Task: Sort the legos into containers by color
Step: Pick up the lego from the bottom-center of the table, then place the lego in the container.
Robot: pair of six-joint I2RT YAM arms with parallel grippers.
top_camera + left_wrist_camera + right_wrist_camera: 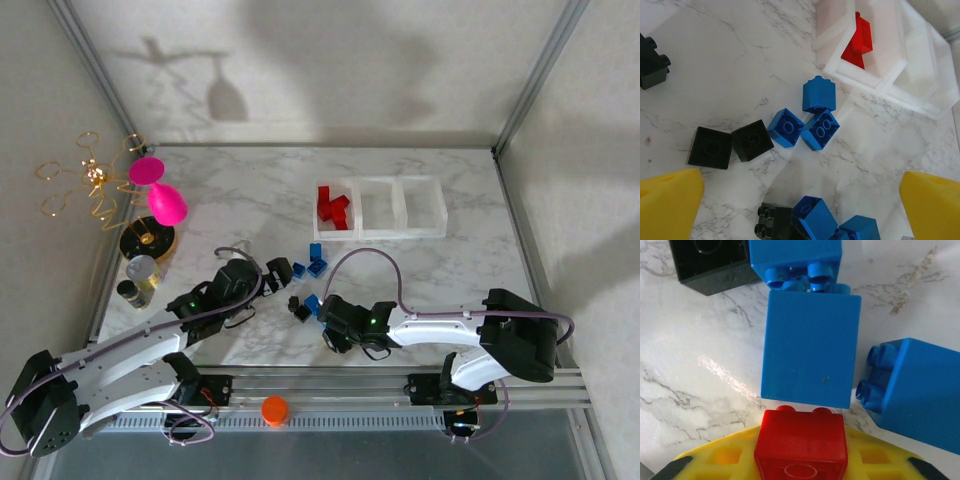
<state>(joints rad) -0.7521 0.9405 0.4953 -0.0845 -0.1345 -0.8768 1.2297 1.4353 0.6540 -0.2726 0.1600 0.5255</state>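
Between the yellow fingers of the right gripper (325, 318) I see a small red plastic brick with round studs (800, 442), pinched there with the jaws drawn in against its sides. The fingertips are cut off by the bottom of the wrist view, so the contact faces are hidden from me. Just ahead, touching the red studs as far as I can tell, lies a smooth-sided blue plastic brick (810, 350). Beyond that, a second blue brick (795, 257) butts its studs against it, cropped at the top. Ahead and right, a third blue brick (915, 390) runs off the frame. Ahead and left is a glossy black brick (710, 265), only partly in view. All rest on the white marble-patterned tabletop (690, 365).

Well beyond the gripper stands the row of three translucent white plastic bins (420, 232). The end compartment nearest the gripper holds a heap of red bricks (332, 207), too tangled for me to count. The left gripper (801, 200) hangs with its fingers spread wide, holding nothing, above two flat black bricks (710, 147) and some loose blue ones.
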